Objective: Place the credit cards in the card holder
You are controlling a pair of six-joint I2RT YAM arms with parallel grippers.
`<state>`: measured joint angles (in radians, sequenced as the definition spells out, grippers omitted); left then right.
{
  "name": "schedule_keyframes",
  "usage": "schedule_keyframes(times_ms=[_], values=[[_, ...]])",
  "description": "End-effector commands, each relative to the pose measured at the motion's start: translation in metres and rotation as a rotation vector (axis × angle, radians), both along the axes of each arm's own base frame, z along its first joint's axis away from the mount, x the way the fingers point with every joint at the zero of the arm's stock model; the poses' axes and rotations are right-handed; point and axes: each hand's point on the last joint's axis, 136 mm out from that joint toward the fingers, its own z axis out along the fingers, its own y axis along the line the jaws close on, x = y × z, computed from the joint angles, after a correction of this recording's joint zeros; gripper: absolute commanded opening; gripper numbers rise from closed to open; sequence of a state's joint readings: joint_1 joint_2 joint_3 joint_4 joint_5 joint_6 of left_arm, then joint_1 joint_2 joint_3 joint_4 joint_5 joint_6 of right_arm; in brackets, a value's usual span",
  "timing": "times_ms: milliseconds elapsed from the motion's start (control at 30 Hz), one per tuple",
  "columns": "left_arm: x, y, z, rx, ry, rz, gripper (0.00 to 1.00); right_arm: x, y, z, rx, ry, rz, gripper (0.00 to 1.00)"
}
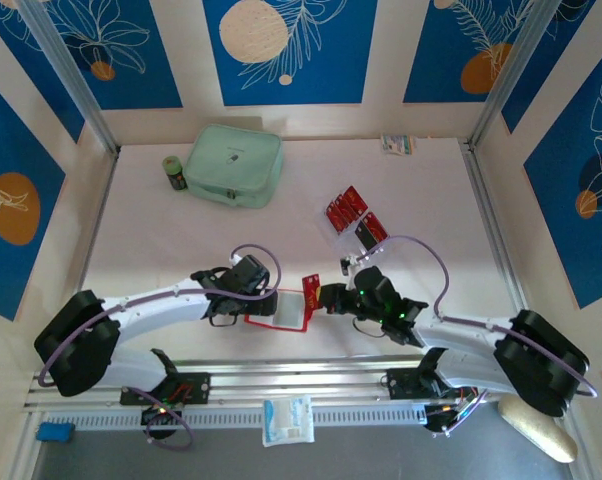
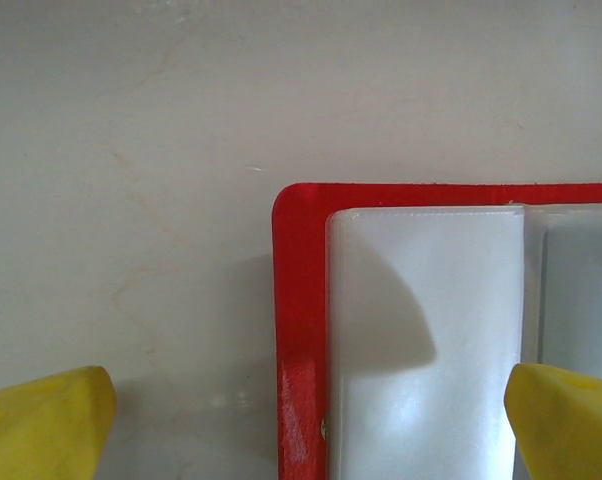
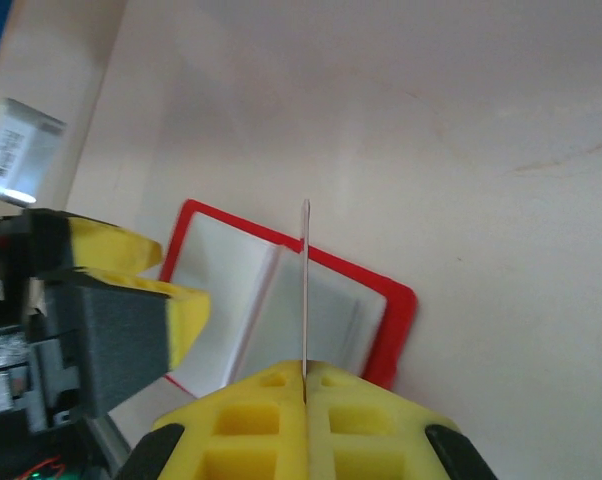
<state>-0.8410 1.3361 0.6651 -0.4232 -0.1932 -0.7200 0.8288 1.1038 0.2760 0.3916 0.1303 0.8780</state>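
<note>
The left gripper (image 1: 249, 305) is hovering over the left edge of the open card holder (image 1: 281, 312), jaws standing wide apart, yellow fingertips (image 2: 51, 425) straddling that edge. The right gripper (image 1: 319, 295) is reaching in from the holder's right, jaws pinching a credit card (image 3: 305, 290) edge-on. Both arms are bending inward toward it.

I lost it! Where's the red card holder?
In the top view, the open card holder lies near the front of the table, between the left gripper and the right gripper, which pinches a credit card.
</note>
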Motion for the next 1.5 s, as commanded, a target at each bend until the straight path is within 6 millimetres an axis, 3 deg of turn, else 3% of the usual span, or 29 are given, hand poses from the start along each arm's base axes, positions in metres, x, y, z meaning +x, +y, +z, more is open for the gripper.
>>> schedule_keyframes(times_ms=[0,200,300,500,767,1033,1467], values=[[0.006,-0.004,0.019,-0.034,-0.064,0.003,1.00,-0.004,-0.001,0.015,0.003,-0.012,0.015,0.00],[-0.006,-0.014,0.044,-0.054,-0.112,-0.077,1.00,-0.003,-0.019,0.022,-0.018,-0.011,-0.031,0.00],[-0.019,-0.020,0.047,-0.016,-0.116,-0.140,1.00,0.000,-0.027,0.022,-0.018,0.002,-0.054,0.00],[-0.041,-0.031,0.035,0.133,-0.122,-0.266,1.00,0.009,-0.042,0.023,-0.017,0.020,-0.097,0.00],[-0.053,-0.046,0.011,0.273,-0.141,-0.393,1.00,0.012,-0.056,0.031,0.014,0.024,-0.140,0.00],[-0.049,-0.055,-0.002,0.318,-0.146,-0.395,1.00,0.012,-0.058,0.036,0.036,0.023,-0.142,0.00],[-0.031,-0.056,0.003,0.394,-0.196,-0.291,1.00,0.009,-0.057,0.035,0.069,0.029,-0.125,0.00]])
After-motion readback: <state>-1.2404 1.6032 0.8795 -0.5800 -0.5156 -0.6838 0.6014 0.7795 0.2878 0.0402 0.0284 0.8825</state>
